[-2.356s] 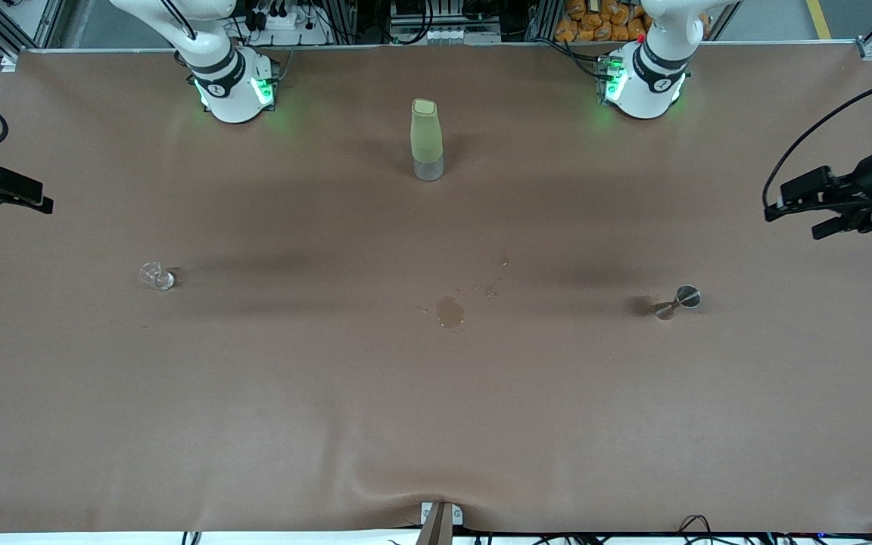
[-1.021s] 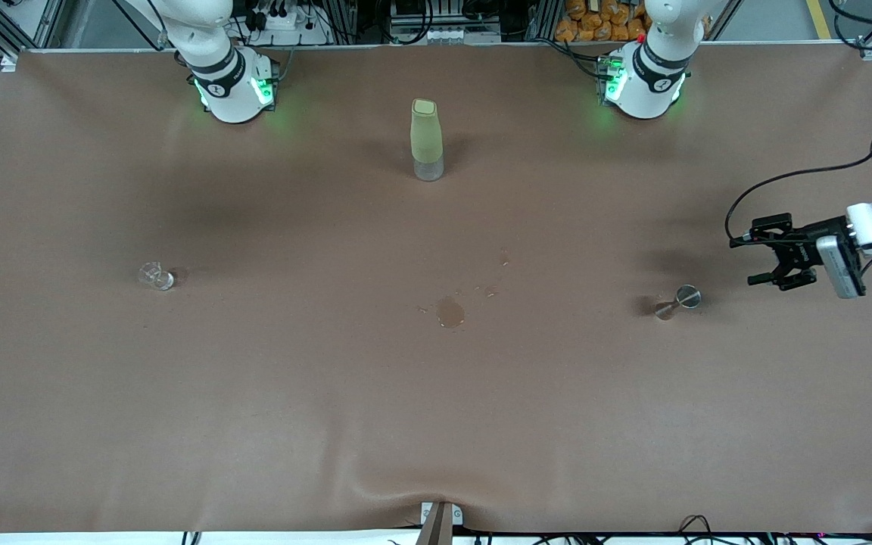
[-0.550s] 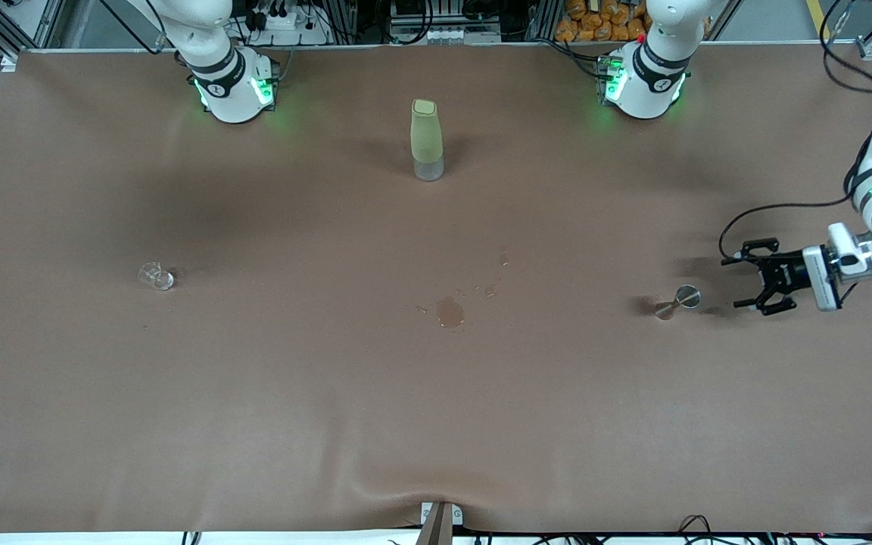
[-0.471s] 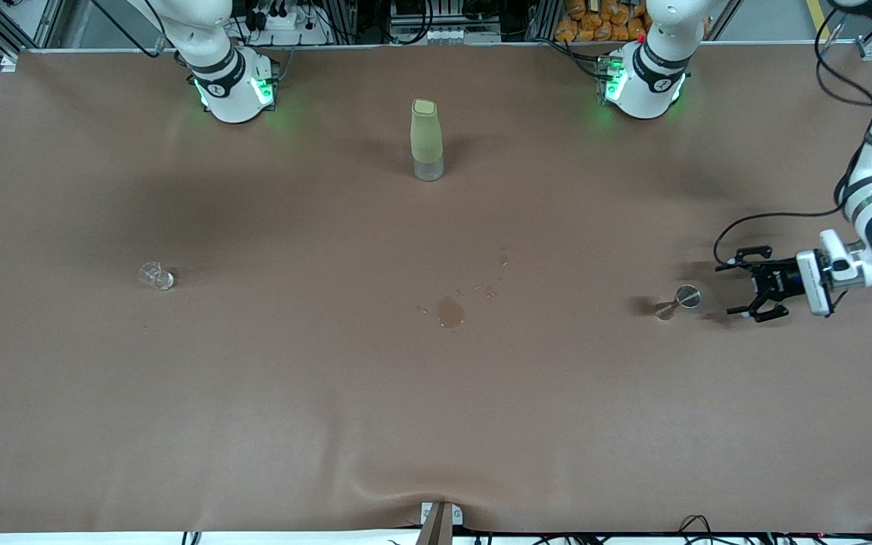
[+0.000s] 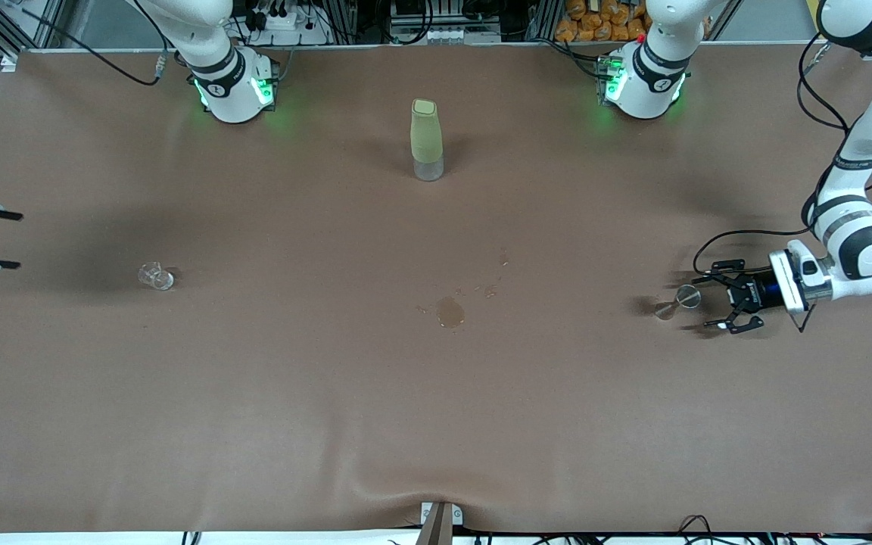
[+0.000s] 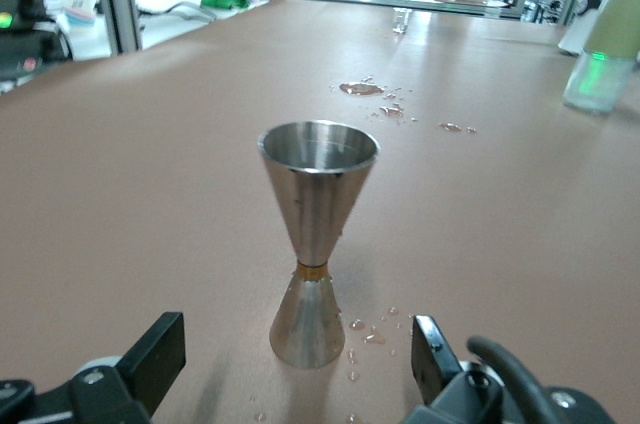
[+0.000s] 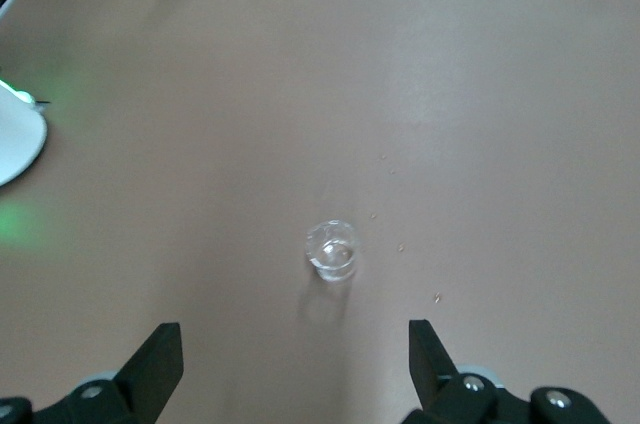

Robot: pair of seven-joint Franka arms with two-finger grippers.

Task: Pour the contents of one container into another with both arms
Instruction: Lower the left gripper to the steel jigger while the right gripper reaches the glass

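Observation:
The silvery jigger (image 5: 677,301) stands upright toward the left arm's end of the table. My left gripper (image 5: 705,303) is low at the table and open. In the left wrist view its fingers (image 6: 156,358) flank the base of the jigger (image 6: 315,234) without touching it. The tiny clear glass cup (image 5: 156,276) stands toward the right arm's end. My right gripper (image 5: 16,241) hovers open over that end's table edge. In the right wrist view the glass cup (image 7: 333,249) lies ahead of the open right gripper (image 7: 293,364), well apart from it.
A tall pale-green bottle (image 5: 426,140) stands mid-table, farther from the front camera than both small vessels. A wet spill (image 5: 450,312) with droplets marks the brown table cover (image 5: 436,424) between cup and jigger. More droplets lie by the jigger's base.
My left gripper has dropped and moved in toward the jigger until its open fingers are just short of it. My right gripper has come back into the front view at the table edge.

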